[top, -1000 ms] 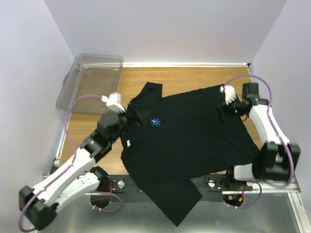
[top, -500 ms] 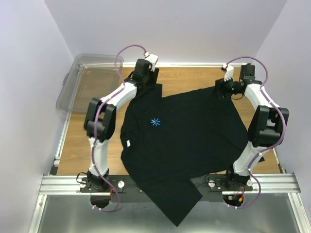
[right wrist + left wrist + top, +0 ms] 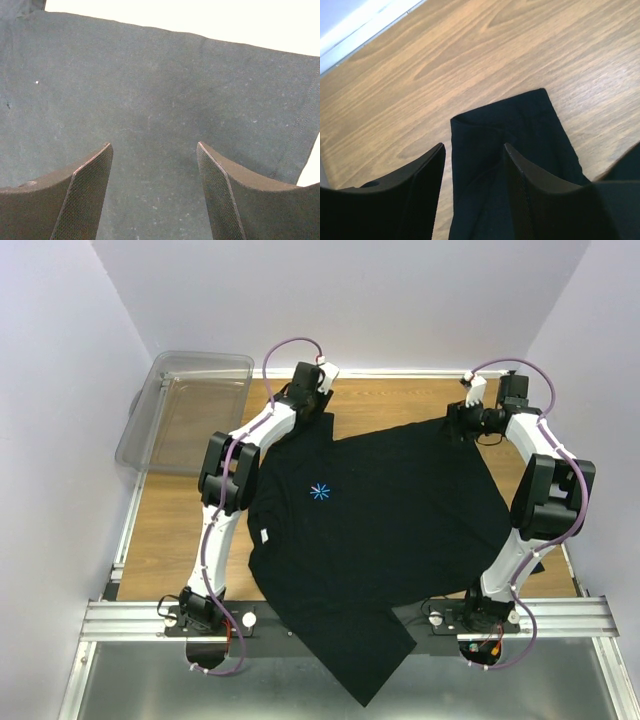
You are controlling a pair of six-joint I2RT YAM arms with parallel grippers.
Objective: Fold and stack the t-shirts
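A black t-shirt (image 3: 380, 520) with a light-blue starburst logo (image 3: 320, 491) lies spread on the wooden table, its lower end hanging over the near rail. My left gripper (image 3: 308, 412) is open over the far-left sleeve (image 3: 515, 125), its jaws straddling the sleeve's edge. My right gripper (image 3: 455, 425) is open just above the far-right part of the t-shirt (image 3: 160, 100), with cloth between the jaws and nothing pinched.
A clear plastic bin (image 3: 185, 410) stands at the table's far left. Bare wood (image 3: 390, 400) shows behind the shirt, and the white back wall edge (image 3: 360, 30) is close. The metal rail (image 3: 130, 615) runs along the near edge.
My left arm has swung from the shirt's left side to the far-left sleeve. My right gripper has shifted slightly toward the back over the right corner. The shirt lies as before.
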